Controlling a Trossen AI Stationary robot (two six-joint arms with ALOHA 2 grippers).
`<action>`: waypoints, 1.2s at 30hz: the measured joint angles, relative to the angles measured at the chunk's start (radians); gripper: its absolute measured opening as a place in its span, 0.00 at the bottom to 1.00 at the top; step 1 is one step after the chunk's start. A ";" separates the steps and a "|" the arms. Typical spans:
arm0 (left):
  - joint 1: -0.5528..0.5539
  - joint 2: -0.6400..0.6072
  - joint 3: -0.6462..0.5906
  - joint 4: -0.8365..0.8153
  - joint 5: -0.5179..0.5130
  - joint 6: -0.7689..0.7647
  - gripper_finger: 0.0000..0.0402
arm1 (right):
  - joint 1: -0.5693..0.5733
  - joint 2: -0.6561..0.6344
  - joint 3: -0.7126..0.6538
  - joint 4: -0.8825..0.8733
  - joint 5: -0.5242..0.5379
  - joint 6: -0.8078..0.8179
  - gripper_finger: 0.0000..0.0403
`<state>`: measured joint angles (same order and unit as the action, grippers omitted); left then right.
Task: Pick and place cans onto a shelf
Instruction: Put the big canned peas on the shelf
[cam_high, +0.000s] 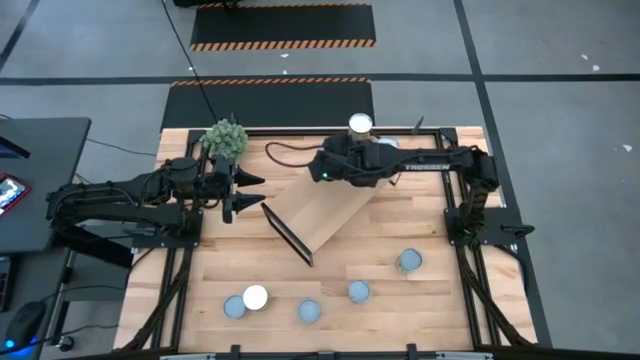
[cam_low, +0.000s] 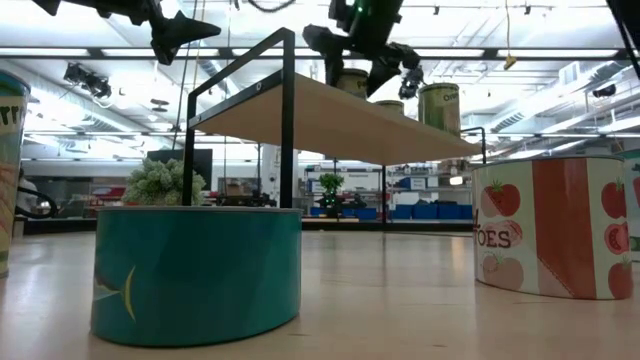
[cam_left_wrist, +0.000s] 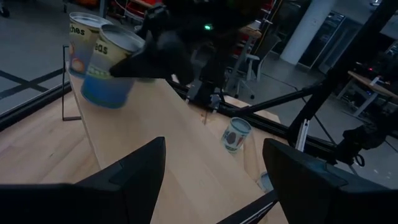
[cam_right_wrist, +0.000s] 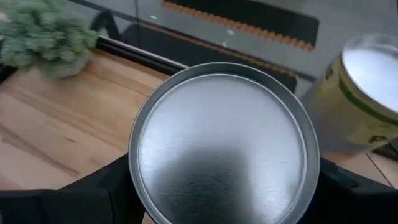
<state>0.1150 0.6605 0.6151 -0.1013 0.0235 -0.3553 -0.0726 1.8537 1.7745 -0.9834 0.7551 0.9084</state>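
Observation:
The shelf (cam_high: 325, 205), a light-wood board on black end frames, stands aslant mid-table. My right gripper (cam_low: 365, 60) is over its far end, shut on a silver-topped can (cam_right_wrist: 224, 143). Two more cans (cam_high: 360, 123) (cam_low: 440, 105) stand on the board beside it. Several cans stand on their bases near the table's near edge: (cam_high: 233, 306), (cam_high: 309, 311), (cam_high: 408, 261). My left gripper (cam_high: 252, 192) hangs open and empty by the shelf's left end, its fingers apart in the left wrist view (cam_left_wrist: 214, 180). My right gripper has the can between its two fingers (cam_right_wrist: 106, 193), one on each side of the can's wall just under the top rim (cam_right_wrist: 134, 168). The fingers come from above, slanting toward the table's far edge. The can's base (cam_left_wrist: 102, 99) is at the board; I cannot tell if it rests there.
A bushy green plant (cam_high: 225, 137) stands at the far left, close to my left gripper. The shelf's black end frame (cam_high: 288, 235) faces the near side. In the low view a teal can (cam_low: 195, 270) and a tomato can (cam_low: 550, 240) stand close to the camera.

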 joint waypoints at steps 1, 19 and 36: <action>0.000 0.000 0.000 0.000 0.000 0.000 0.68 | -0.006 0.006 0.007 -0.020 -0.005 0.021 0.77; 0.000 0.000 0.000 0.000 0.022 0.011 0.68 | -0.063 0.010 0.010 -0.110 -0.084 0.085 0.83; 0.000 0.000 0.000 0.000 0.035 0.011 0.68 | -0.061 -0.009 0.008 -0.110 -0.086 0.039 0.94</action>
<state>0.1150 0.6602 0.6151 -0.1013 0.0582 -0.3446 -0.1335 1.8450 1.7824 -1.0934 0.6693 0.9477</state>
